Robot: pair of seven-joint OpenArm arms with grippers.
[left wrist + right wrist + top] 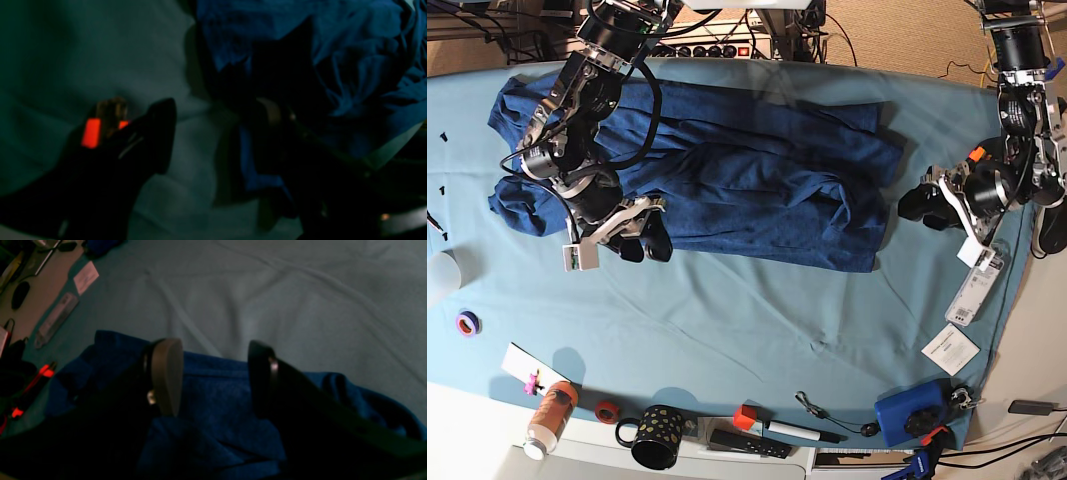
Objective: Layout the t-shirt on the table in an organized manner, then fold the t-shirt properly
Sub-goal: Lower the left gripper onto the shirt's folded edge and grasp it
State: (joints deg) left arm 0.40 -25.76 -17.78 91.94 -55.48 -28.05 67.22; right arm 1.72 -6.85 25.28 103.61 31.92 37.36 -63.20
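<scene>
T-shirt [757, 180]: a dark navy, heathered garment lying on the table [727, 340], spread lengthwise across the far half of the teal cover but not flat. Note the long ridges running through its middle, the bunched sleeve at the end nearest the right arm, and the hem turned under at the end facing the left arm.

Right gripper [213, 373]: released, jaws standing wide apart directly over the shirt's near edge, one pale pad [166, 373] above blue cloth; nothing is pinched between them. Left gripper [206, 133]: also released, at the shirt's opposite end, with the crumpled fabric just beside it (the wrist view is too dark to tell whether a finger touches the cloth).

Risks you should weigh, judged from this layout:
- If you close the right jaws here, they may catch two layers of a ridge instead of the single edge, and any pull would drag the fold along and not smooth it.
- If only one arm pulls, the whole shirt may slide over the smooth cover, wrinkling the cover too.
- The white slips [952, 348] and the clear bar [975, 288] lie near the shirt's left-arm end; a wide sweep there could knock them.
</scene>
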